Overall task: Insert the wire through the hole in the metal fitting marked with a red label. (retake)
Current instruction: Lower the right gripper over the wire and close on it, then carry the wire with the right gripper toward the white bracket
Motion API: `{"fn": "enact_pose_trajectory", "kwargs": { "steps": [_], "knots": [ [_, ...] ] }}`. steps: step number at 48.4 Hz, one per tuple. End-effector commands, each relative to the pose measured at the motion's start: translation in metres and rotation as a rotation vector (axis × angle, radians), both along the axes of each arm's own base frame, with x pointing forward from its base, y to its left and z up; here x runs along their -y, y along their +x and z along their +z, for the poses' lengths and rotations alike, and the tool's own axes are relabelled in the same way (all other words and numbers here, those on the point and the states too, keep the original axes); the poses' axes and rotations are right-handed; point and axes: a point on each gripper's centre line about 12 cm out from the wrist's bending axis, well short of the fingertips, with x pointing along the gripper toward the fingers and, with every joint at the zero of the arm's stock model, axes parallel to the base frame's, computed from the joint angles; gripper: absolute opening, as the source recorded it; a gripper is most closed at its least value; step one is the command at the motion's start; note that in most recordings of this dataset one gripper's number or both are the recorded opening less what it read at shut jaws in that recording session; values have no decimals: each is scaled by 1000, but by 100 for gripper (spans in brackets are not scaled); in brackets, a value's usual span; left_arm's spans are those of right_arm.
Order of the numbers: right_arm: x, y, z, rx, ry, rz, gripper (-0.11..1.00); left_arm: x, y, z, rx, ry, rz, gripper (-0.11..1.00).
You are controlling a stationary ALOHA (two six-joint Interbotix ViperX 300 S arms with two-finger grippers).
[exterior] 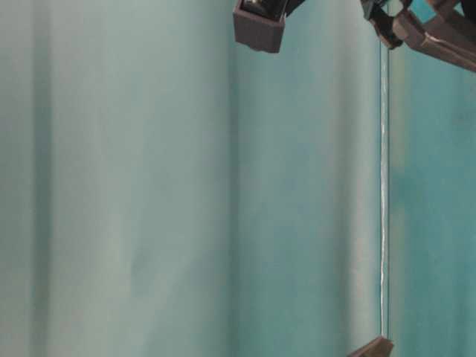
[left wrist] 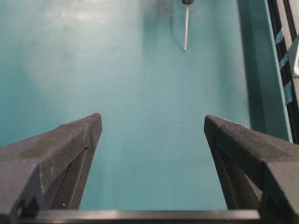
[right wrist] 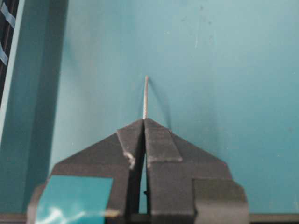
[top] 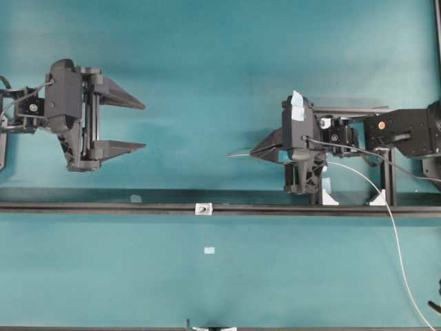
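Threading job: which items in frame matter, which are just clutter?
Job items:
- wire, pinched in the shut right gripper
- metal fitting on the black rail
- left gripper, open, holding nothing

Just lying about:
- small pale tape scrap on the teal table
- white brackets by the rail

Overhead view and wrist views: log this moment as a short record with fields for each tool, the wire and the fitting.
left tool: open, nothing between its fingers, over bare teal surface
right tool: shut on the wire
wire: short tip sticks out past the closed fingertips; the rest trails back behind the tool
metal fitting: on the dark rail, apart from both tools
insertion: not yet done; wire tip is away from the fitting
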Motion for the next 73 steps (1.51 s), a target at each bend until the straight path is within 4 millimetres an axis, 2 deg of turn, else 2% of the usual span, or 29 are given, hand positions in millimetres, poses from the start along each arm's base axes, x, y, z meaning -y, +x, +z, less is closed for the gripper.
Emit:
{"fn": "enact_pose_trajectory", "kwargs": {
  "steps": [1,26,38,60,68,73],
  "knots": [
    [1,6,8,35,1,-5,1,-1,3,6,26,0,4,40],
    [2,8,13,46,1,-8,1,-1,2,5,25,-1,5,40],
    [2,6,38,86,0,-4,1,-1,3,5,25,-5,7,40],
    [5,-10,89,126,-2,-9,1,-1,5,10,40,-9,9,40],
    [6,-14,95,135,-5,-9,1,-1,5,11,46,-18,13,40],
    [6,-16,92,129,-2,-10,1,-1,5,11,47,-21,14,40]
  ]
}}
